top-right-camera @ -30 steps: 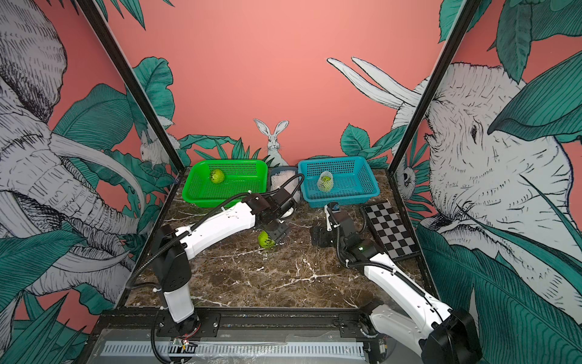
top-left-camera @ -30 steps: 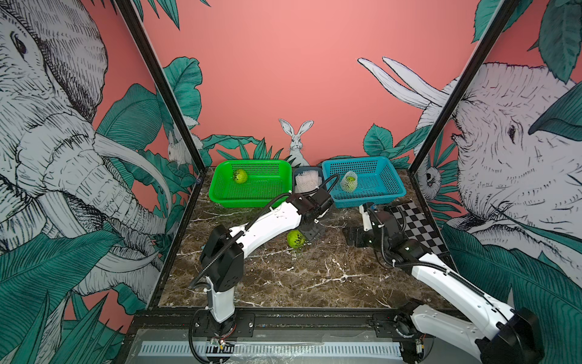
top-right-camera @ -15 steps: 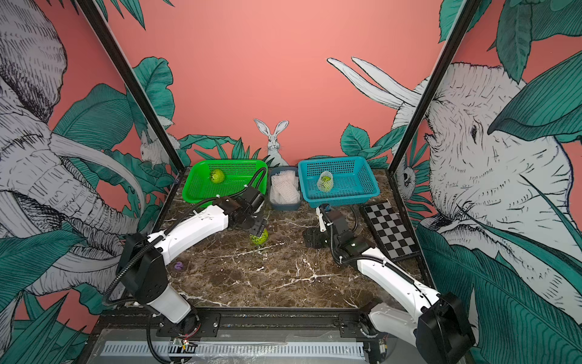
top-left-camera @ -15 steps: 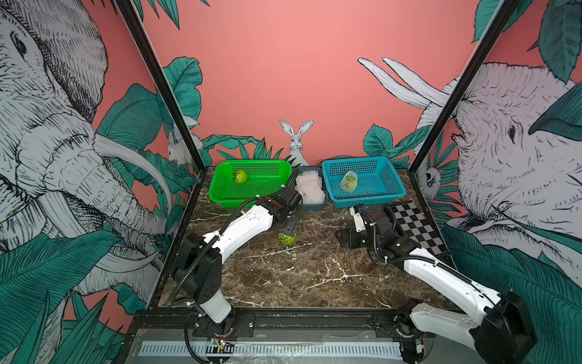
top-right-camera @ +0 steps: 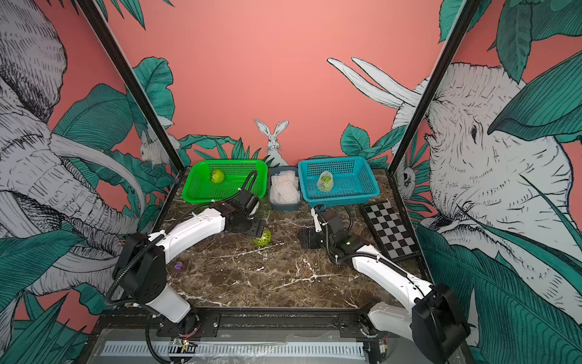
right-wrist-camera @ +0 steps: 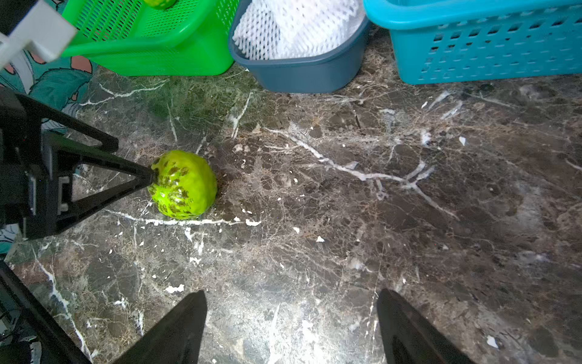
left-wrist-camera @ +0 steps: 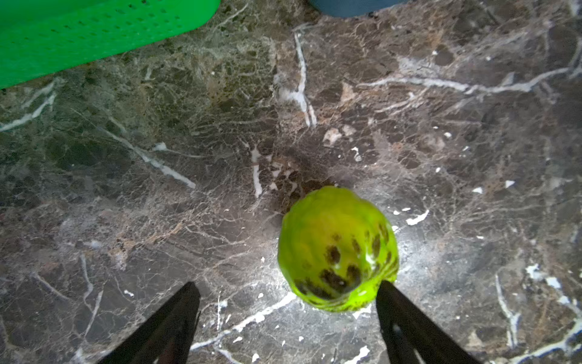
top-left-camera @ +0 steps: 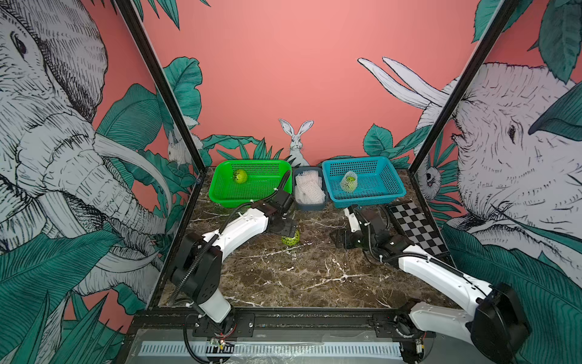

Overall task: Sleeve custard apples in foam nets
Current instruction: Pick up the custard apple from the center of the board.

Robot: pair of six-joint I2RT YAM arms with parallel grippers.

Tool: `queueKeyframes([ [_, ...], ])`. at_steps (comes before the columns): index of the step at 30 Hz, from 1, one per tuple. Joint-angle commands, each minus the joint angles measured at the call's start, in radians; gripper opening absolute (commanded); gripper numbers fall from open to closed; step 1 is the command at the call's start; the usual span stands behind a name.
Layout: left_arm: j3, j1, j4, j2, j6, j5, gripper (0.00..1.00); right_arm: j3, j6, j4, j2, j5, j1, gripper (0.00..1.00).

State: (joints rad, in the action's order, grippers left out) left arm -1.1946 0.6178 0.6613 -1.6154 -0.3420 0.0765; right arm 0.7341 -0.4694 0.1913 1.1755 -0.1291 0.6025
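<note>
One bare custard apple (top-left-camera: 290,240) (left-wrist-camera: 337,249) lies on the marble table. My left gripper (top-left-camera: 291,231) (left-wrist-camera: 287,288) stands open just behind and above it, and in the right wrist view one finger tip touches the fruit (right-wrist-camera: 182,184). A second custard apple (top-left-camera: 240,176) sits in the green basket. A third one, wrapped in a foam net (top-left-camera: 349,182), lies in the blue basket. Spare foam nets (top-left-camera: 308,189) (right-wrist-camera: 296,25) fill the grey tub. My right gripper (top-left-camera: 338,238) (right-wrist-camera: 291,296) hangs open over bare table to the right of the loose fruit, holding nothing.
The green basket (top-left-camera: 220,195), grey tub (top-left-camera: 310,206) and blue basket (top-left-camera: 396,192) line the back of the table. A checkerboard (top-left-camera: 415,227) lies at the right edge. A small purple object (top-right-camera: 179,266) lies near the left arm's base.
My left gripper has drawn back from the grey tub and come down behind the loose custard apple, its jaws a little wider. My right gripper has shifted slightly left.
</note>
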Motion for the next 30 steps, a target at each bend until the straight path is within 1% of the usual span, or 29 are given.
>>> queueKeyframes([
  [1,0.023,-0.011,-0.048,0.02,-0.039,-0.056,0.91,0.025,-0.012,-0.041,0.008,-0.009,0.009,0.87],
  [4,0.059,-0.024,-0.093,0.025,-0.057,-0.073,0.91,0.024,-0.015,-0.047,0.008,-0.01,0.011,0.87],
  [9,0.126,-0.055,-0.178,0.029,-0.08,-0.152,0.91,0.02,-0.017,-0.053,0.009,-0.013,0.012,0.87],
  [13,0.206,-0.094,-0.287,0.034,-0.127,-0.272,0.91,0.018,-0.018,-0.055,0.008,-0.012,0.013,0.87],
  [18,0.229,-0.096,-0.31,0.033,-0.151,-0.341,0.91,0.013,-0.02,-0.059,0.008,-0.009,0.013,0.87],
  [20,0.238,-0.096,-0.316,0.045,-0.161,-0.345,0.91,0.013,-0.021,-0.062,0.013,-0.011,0.013,0.87],
  [24,0.231,-0.096,-0.297,0.084,-0.17,-0.311,0.91,0.018,-0.022,-0.064,0.026,-0.016,0.016,0.87],
  [30,0.23,-0.096,-0.19,0.179,-0.195,-0.214,0.89,0.044,0.006,-0.038,0.055,-0.047,0.034,0.87],
])
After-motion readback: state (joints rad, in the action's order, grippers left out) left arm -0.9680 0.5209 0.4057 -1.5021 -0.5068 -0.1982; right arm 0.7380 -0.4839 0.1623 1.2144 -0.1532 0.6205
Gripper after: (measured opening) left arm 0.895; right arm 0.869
